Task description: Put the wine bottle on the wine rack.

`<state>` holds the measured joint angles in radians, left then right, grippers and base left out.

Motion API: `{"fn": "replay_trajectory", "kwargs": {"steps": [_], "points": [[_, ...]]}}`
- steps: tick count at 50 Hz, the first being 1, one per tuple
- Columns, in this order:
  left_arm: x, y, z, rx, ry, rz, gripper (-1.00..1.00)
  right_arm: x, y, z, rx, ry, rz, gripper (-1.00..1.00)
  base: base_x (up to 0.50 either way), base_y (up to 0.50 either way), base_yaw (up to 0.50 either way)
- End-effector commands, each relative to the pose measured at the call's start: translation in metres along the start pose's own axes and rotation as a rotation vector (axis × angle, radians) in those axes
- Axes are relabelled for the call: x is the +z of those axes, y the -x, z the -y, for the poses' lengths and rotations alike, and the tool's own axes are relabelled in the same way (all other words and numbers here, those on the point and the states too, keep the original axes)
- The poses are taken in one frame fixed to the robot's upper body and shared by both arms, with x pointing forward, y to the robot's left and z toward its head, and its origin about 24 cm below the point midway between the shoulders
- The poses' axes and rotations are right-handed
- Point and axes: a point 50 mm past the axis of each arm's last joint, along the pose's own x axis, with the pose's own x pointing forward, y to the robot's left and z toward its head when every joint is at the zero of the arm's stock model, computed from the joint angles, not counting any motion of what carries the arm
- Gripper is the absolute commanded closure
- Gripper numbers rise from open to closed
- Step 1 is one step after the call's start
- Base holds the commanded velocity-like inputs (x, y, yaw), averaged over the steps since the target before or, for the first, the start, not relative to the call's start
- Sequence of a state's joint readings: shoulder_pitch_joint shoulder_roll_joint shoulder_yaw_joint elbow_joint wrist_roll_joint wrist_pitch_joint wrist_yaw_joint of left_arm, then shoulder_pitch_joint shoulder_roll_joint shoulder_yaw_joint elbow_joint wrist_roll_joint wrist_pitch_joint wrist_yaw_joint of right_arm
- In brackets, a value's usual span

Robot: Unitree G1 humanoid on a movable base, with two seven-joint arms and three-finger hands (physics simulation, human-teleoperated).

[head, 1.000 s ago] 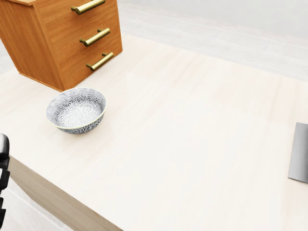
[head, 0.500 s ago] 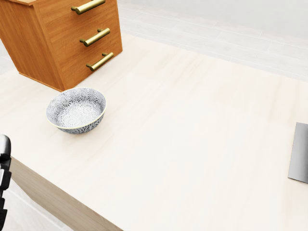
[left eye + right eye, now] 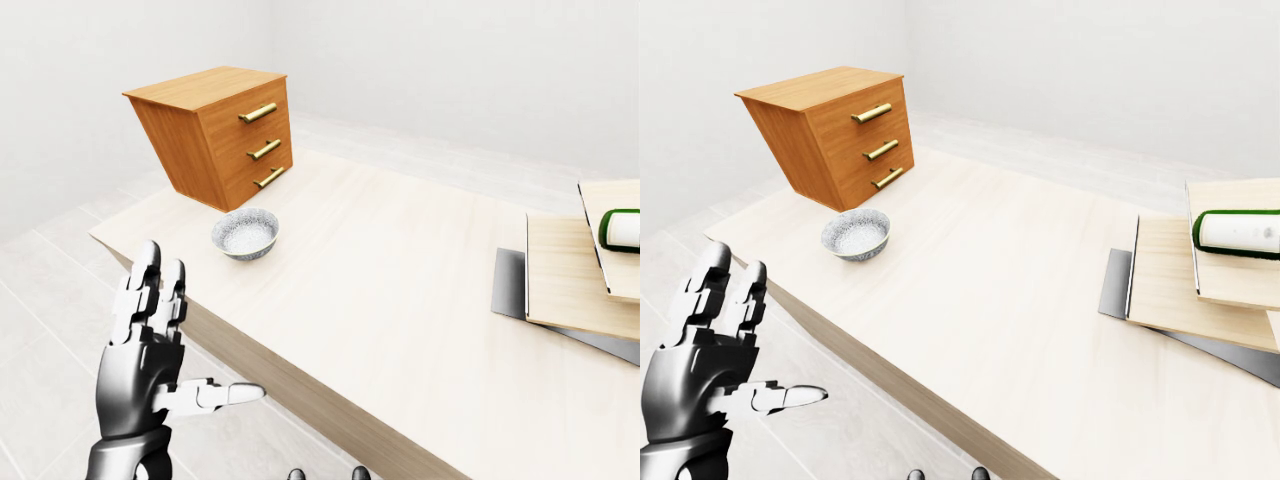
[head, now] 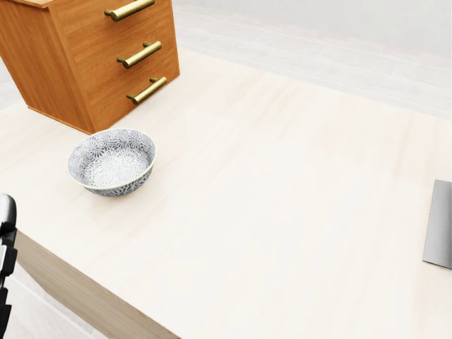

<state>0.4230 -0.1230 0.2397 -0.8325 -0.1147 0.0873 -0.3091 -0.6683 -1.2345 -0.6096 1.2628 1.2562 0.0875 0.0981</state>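
Green wine bottle (image 3: 1240, 232) lying on wooden rack (image 3: 1200, 285) | left hand (image 3: 150, 355) — fingers spread, empty | right hand — barely visible, state unclear

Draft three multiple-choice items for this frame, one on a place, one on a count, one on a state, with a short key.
1. In the left-eye view, where does the patterned bowl sit on the table?
A. just below the drawer unit
B. on the stacked boards at the right edge
C. on the floor

2. How many brass handles show on the drawer unit?
A. one
B. three
C. five

3. How is the left hand in the left-eye view?
A. closed round the bottle
B. open, fingers upright, holding nothing
C. resting inside the bowl

Key: 1 A, the bowl stands on the table beside the unit's lower edge. 2 B, one handle on each of three drawers. 3 B, the fingers are spread, off the table's near edge, while the green bottle lies on the boards at far right.
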Motion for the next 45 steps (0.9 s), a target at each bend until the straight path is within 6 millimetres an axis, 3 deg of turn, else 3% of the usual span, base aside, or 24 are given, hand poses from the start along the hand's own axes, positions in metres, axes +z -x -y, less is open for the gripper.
{"fn": "replay_trajectory", "kwargs": {"steps": [1, 45], "points": [[0.001, -0.001, 0.001, -0.003, -0.003, 0.007, -1.0, -0.029, 0.004, 0.026, -0.151, 0.113, -0.097, 1.0, 0.0, 0.0, 0.0], [0.007, -0.005, 0.008, -0.018, -0.01, 0.037, -1.0, 0.004, 0.007, 0.035, -0.305, 0.115, -0.014, 1.0, 0.0, 0.0, 0.0]]}}
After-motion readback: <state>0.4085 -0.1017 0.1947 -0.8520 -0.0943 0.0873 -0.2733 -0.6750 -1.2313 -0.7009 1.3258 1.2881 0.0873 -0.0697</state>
